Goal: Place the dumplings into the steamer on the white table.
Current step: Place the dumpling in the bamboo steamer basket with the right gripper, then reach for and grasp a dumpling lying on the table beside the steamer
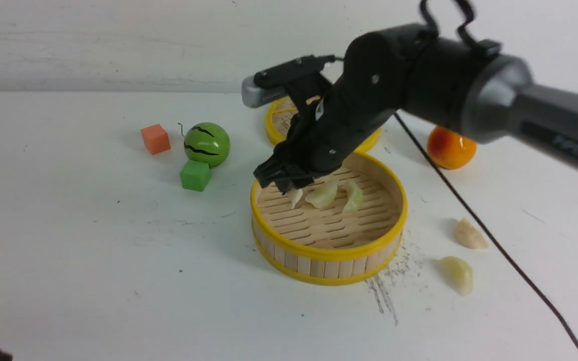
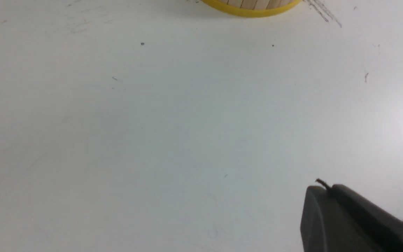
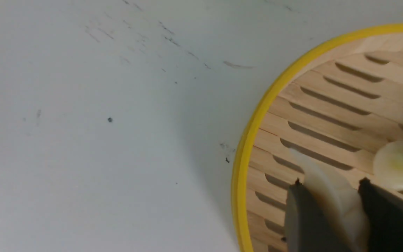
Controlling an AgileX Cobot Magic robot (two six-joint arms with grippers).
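Now a pale dumpling sits pinched in the right gripper, low over the slatted floor of the steamer near its left rim. Its long axis runs along the fingers, with the free tip pointing down at the slats. This looks like the placing step. Next the jaws must part and the arm lift straight up, clear of two dumplings just beside. Two more lie on the white table. The left gripper is closed, well apart.

My right arm reaches in from the right, wrist bent downward, right gripper pinching a dumpling between its fingers; my left gripper sits high, jaws closed
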